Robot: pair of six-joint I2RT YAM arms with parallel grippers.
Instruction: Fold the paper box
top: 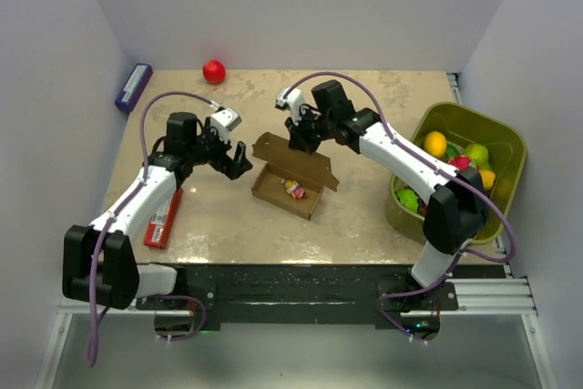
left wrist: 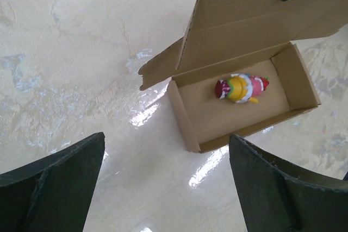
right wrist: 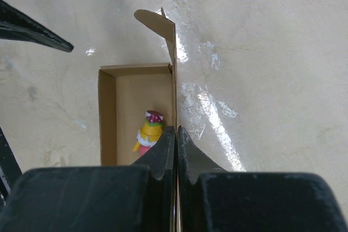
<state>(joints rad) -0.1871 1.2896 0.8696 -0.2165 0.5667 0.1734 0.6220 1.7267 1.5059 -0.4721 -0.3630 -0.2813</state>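
Brown paper box [top: 271, 185] open, lid standing upright

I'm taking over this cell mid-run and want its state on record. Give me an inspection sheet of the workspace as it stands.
Surface: table, beige stone pattern, glare patches.
Job's things: paper box open, lid raised; small colourful toy inside.
Clutter: red ball and purple box at the far edge; red pack partly under the left arm; green bin of toy fruit at right.
Grippers: right gripper shut on the lid; left gripper open, apart from the box.
Cables: purple cables loop along both arms, none touching the box.
Surroundings: white walls on three sides.
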